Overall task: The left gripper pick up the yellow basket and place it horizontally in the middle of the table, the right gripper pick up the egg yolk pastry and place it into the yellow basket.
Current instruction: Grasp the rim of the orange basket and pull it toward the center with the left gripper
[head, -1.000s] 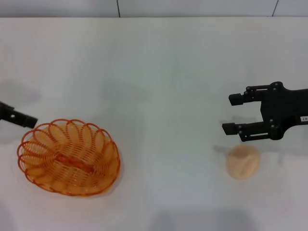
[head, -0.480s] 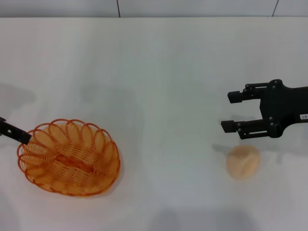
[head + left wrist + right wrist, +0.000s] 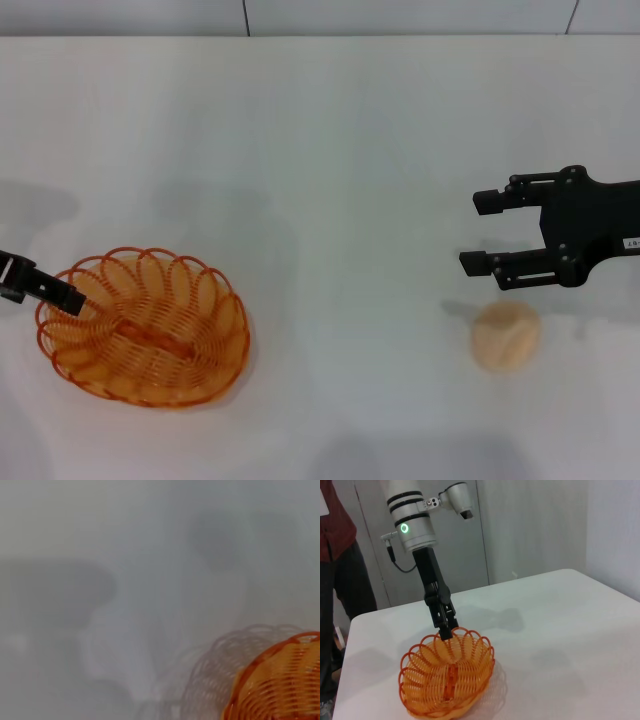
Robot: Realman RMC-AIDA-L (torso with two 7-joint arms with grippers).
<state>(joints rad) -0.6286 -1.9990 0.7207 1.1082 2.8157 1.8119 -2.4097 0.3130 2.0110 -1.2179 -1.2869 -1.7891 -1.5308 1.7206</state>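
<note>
The yellow basket (image 3: 143, 326) lies on the white table at the near left, tilted diagonally. My left gripper (image 3: 58, 292) comes in from the left edge, and its tip is at the basket's far-left rim. The right wrist view shows the same: the left gripper (image 3: 446, 629) on its silver-white arm reaches down to the rim of the basket (image 3: 447, 677). A corner of the basket (image 3: 280, 680) shows in the left wrist view. The egg yolk pastry (image 3: 505, 337) sits at the near right. My right gripper (image 3: 483, 233) is open and empty, hovering just beyond the pastry.
The white table (image 3: 330, 180) reaches to a back edge under a wall. A person in dark red (image 3: 332, 540) stands beside the table at the left edge of the right wrist view.
My left gripper has come down to the basket's far-left rim. The right gripper, basket and pastry have hardly moved.
</note>
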